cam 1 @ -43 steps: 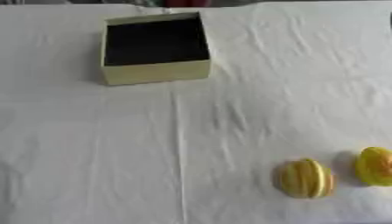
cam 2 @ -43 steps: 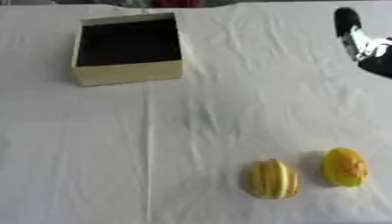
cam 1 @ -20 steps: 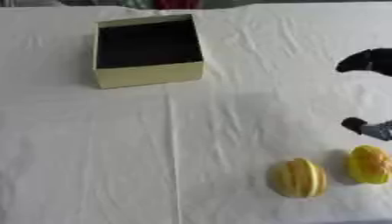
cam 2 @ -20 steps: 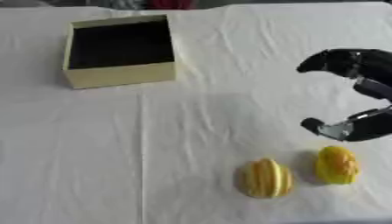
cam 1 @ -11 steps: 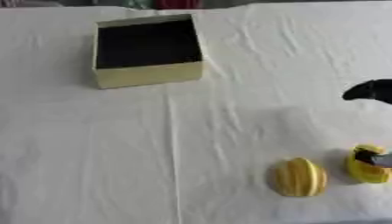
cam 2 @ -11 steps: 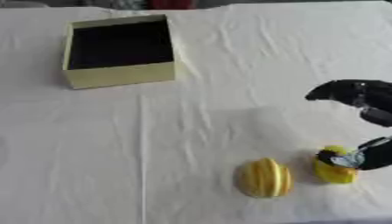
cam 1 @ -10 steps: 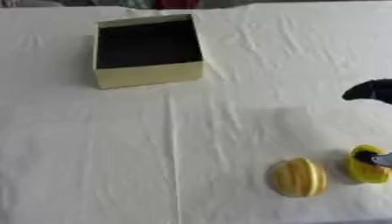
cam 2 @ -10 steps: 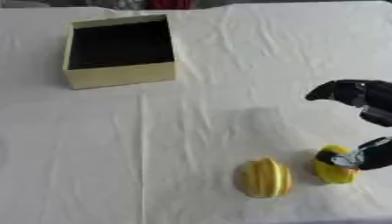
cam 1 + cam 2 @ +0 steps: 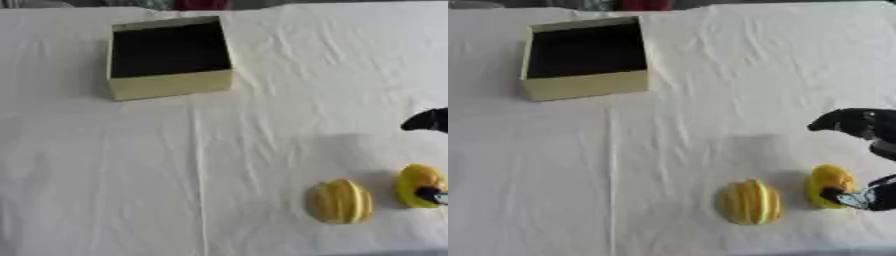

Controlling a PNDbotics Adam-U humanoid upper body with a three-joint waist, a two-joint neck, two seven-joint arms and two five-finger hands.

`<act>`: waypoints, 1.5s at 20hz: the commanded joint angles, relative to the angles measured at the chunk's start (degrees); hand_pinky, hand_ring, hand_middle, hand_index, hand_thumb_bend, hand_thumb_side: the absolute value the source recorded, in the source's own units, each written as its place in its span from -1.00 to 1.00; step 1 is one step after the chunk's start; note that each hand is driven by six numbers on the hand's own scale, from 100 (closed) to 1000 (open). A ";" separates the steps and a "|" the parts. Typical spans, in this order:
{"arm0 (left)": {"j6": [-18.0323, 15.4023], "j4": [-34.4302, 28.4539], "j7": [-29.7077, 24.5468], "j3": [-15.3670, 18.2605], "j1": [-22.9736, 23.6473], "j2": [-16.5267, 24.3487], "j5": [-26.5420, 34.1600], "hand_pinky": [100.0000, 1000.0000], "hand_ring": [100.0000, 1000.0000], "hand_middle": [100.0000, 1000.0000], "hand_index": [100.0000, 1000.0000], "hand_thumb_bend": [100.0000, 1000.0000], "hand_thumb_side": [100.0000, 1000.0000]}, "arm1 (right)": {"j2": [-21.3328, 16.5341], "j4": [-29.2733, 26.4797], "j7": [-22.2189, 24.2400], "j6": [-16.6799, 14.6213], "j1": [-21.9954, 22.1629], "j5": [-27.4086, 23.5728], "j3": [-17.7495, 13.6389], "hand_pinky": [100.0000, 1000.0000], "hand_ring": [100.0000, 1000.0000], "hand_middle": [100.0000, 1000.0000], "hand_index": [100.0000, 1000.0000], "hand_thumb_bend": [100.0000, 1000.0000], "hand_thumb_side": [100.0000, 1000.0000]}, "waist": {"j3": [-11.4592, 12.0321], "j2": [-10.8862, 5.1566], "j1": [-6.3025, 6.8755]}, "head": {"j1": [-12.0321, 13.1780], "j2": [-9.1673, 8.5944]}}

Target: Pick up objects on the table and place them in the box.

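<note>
Light: falling bright and even over the white cloth (image 9: 262, 75).
Shadows: lying soft and grey beside the yellow pastries (image 9: 750, 202), and under the right hand (image 9: 859, 125).
Box (image 9: 171, 55): staying dark inside.
Focus: blurring everything slightly.

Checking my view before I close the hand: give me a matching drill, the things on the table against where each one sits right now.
Things:
1. box
2. ribbed croissant
3. cupcake
4. right hand

Places:
a. near edge, alone on the cloth, untouched
b. far left of the table, open top, dark inside
c. right edge, fingers above and thumb tip at the cupcake
d. near right, with a black fingertip at its side

Pairs: 1-b, 2-a, 3-d, 4-c
</note>
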 commanded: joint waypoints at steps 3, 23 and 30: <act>0.37 -0.92 -0.10 0.53 0.23 1.79 -0.10 0.62 0.56 0.36 0.63 -0.77 0.22 | -0.86 -0.90 0.78 -0.46 0.88 -1.51 -1.82 0.70 0.77 0.65 0.83 -0.27 -0.15 | -0.55 -1.22 -0.25 | 0.93 0.45; 0.69 -0.92 -0.41 0.46 0.34 0.77 0.48 0.62 0.56 0.36 0.63 -0.79 0.24 | 0.41 -0.90 6.29 0.85 1.37 1.27 0.00 0.74 0.80 0.66 0.80 -0.19 -0.58 | -0.28 -0.66 0.11 | -0.03 -0.13; 0.77 -0.92 -0.61 0.37 0.24 0.27 0.78 0.62 0.56 0.36 0.62 -0.80 0.25 | 1.19 -0.90 7.11 3.47 1.01 1.46 0.98 0.73 0.80 0.66 0.81 -0.17 -0.61 | 0.01 -0.37 0.36 | -0.59 -0.45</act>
